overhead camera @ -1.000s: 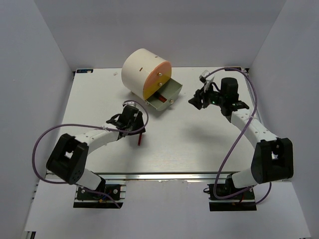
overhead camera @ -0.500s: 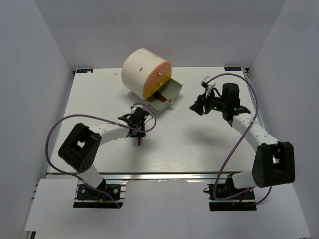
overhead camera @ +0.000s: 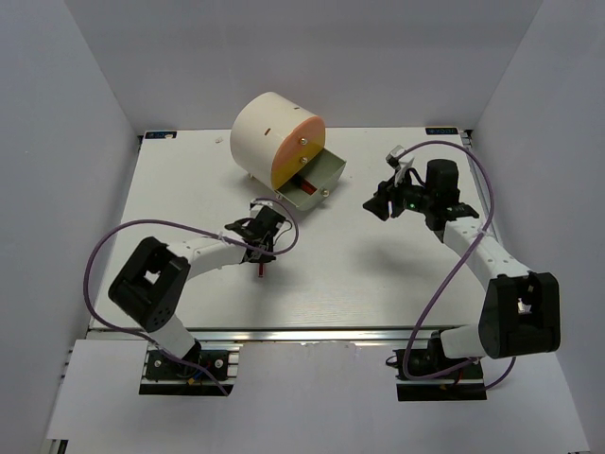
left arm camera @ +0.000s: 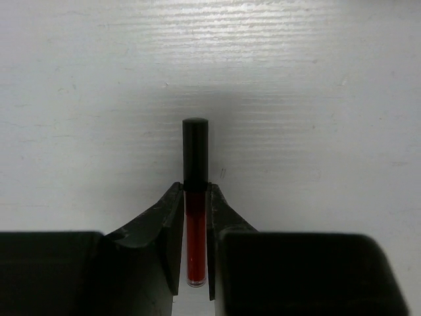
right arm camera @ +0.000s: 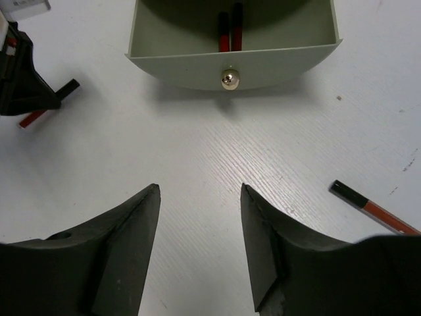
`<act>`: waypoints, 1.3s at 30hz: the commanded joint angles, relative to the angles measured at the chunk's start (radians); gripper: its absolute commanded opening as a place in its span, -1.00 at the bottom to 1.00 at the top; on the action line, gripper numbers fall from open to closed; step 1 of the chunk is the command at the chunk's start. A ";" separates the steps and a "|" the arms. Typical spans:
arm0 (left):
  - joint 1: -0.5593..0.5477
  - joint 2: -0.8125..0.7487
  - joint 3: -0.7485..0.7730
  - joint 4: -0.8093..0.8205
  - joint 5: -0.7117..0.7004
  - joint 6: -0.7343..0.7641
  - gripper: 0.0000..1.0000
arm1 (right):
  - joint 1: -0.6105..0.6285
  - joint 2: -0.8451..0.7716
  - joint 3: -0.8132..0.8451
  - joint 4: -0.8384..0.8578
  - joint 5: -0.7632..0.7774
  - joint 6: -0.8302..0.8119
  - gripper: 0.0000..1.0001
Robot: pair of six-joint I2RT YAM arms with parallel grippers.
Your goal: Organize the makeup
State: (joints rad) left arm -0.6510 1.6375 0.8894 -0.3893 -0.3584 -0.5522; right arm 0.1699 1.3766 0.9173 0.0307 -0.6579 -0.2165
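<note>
the left gripper (left arm camera: 196, 197) has its jaws pinched tight on a short dark-red stick with a black cap (left arm camera: 195, 158), the cap poking forward over the white table (left arm camera: 316, 99). the right gripper (right arm camera: 199, 191) hangs spread wide, holding nothing, and faces the open grey-green drawer (right arm camera: 283, 60). in the drawer two more red-and-black sticks (right arm camera: 227, 29) lie side by side. another stick (right arm camera: 368, 207) lies on the table near the right finger.

Left end effector (left arm camera: 195, 191) clamped narrow, held low, right end effector (right arm camera: 198, 189) spread wide, raised

A lab rig: white walls (overhead camera: 80, 104) enclose the table (overhead camera: 180, 189).
</note>
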 commanded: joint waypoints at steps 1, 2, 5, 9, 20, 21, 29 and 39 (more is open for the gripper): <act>-0.019 -0.146 0.006 0.010 -0.010 0.058 -1.00 | -0.004 -0.048 -0.011 0.008 -0.019 -0.050 0.17; -0.033 -0.207 0.011 0.027 -0.007 0.099 -1.00 | -0.006 -0.054 -0.012 0.006 -0.017 -0.066 0.26; -0.048 -0.286 0.042 0.082 0.019 0.165 -1.00 | -0.007 -0.057 -0.018 -0.005 -0.008 -0.084 0.32; -0.052 -0.318 0.126 0.096 0.070 0.291 -1.00 | -0.012 -0.059 -0.023 -0.018 -0.008 -0.106 0.36; -0.052 0.101 0.626 0.139 0.144 0.728 -1.00 | -0.033 -0.088 -0.058 -0.020 -0.005 -0.104 0.41; -0.052 0.135 0.658 0.139 0.122 0.742 -1.00 | -0.036 -0.091 -0.064 -0.025 -0.002 -0.107 0.42; -0.050 0.346 0.824 0.182 0.019 0.816 -0.67 | -0.079 -0.131 -0.097 -0.063 0.004 -0.150 0.52; -0.050 0.392 0.819 0.196 -0.016 0.795 0.26 | -0.122 -0.102 -0.092 -0.112 -0.032 -0.255 0.67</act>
State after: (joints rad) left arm -0.7017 2.0590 1.6695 -0.2104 -0.3592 0.2493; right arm 0.0536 1.2652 0.8131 -0.0608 -0.6594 -0.3912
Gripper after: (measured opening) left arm 0.618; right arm 0.825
